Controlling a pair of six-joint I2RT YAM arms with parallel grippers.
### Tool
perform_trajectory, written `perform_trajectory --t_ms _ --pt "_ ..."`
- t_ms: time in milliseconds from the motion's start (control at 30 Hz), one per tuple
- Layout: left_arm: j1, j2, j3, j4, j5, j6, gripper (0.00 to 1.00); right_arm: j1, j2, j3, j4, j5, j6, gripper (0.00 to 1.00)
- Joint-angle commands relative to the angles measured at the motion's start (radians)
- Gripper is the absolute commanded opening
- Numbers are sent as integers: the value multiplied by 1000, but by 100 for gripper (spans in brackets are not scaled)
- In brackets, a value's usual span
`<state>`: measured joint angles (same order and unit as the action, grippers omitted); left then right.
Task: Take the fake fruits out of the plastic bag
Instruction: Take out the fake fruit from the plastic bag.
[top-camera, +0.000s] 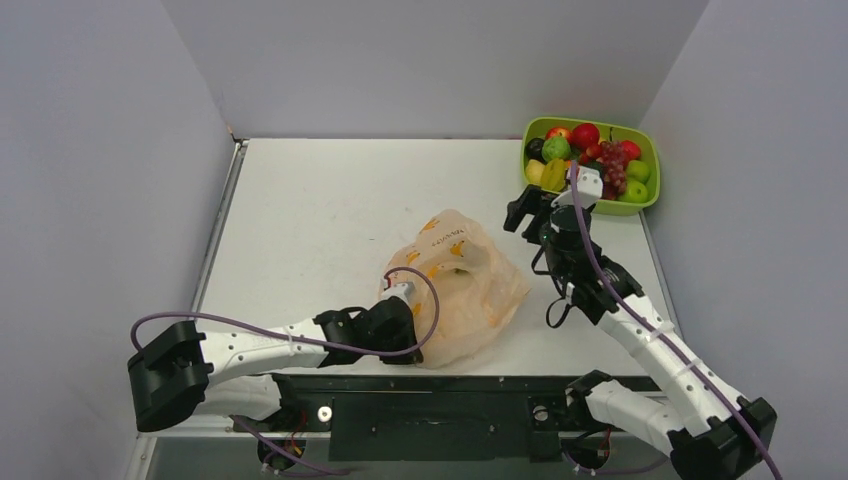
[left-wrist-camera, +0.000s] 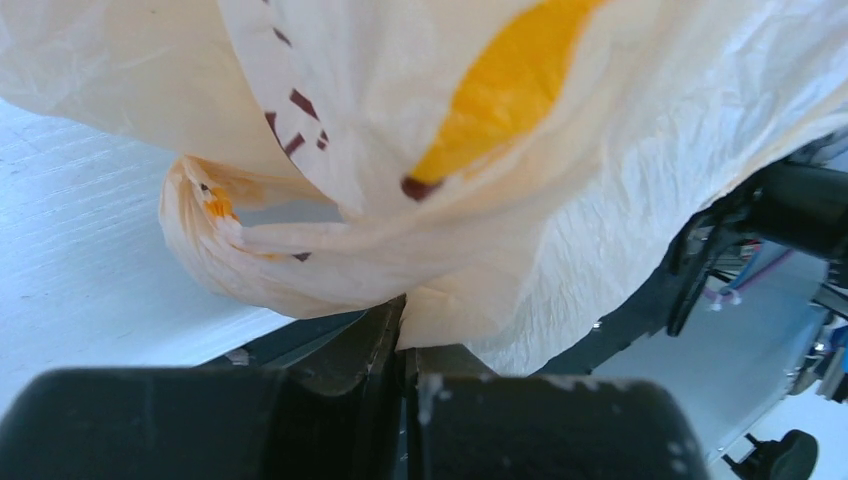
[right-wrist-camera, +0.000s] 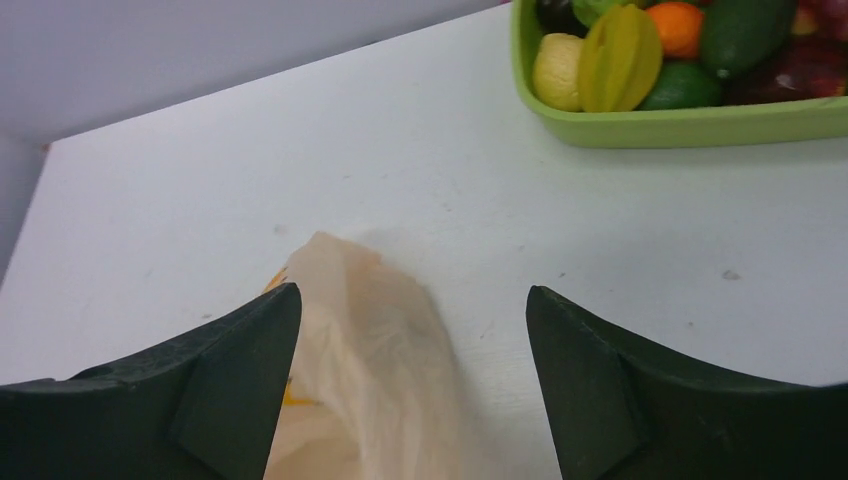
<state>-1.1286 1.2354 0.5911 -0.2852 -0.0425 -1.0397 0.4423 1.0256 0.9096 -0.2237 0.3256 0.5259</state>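
White table between grey walls. The bag lies crumpled just off centre toward 6 o'clock, and the left gripper is clenched on its near edge. At the bag's 2 o'clock the right gripper hangs released, nothing between its jaws. Fruits fill the green tray at the table's 1 o'clock.

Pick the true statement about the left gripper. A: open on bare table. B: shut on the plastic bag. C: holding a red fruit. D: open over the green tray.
B: the left wrist view shows the left gripper closed, with a fold of the plastic bag pinched between its jaws.
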Motion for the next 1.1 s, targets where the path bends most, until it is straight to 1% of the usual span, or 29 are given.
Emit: perform_trajectory --t_ms 0,67,167,333,500,600,633,700,833,933,1067 --pt "7 -48 -1 88 -16 -46 0 120 -100 -32 -63 -33 -46 75" --pt "7 -52 -15 112 -8 -57 0 182 -118 -42 -73 -59 -44 70" --pt "7 -56 -22 120 -13 -61 0 305 -117 -79 -53 -46 -22 64" --pt "7 -69 -10 107 -21 -68 0 444 -29 -156 1 26 42 51" --pt "6 -102 -8 89 -25 -74 0 468 82 -231 136 60 107 45" --pt "7 -134 -10 67 -32 -81 0 471 153 -245 230 56 131 39" --pt "7 -141 -11 58 -34 -84 0 471 196 -245 253 45 135 35" --pt "7 -160 -11 53 -38 -90 0 479 267 -229 296 39 138 31" --pt "6 -183 -3 33 -44 -96 0 519 399 -183 340 64 134 25" --pt "7 -191 8 14 -47 -96 0 552 467 -164 388 125 134 25" --pt "7 -201 6 2 -46 -99 0 560 559 -156 480 188 123 25"
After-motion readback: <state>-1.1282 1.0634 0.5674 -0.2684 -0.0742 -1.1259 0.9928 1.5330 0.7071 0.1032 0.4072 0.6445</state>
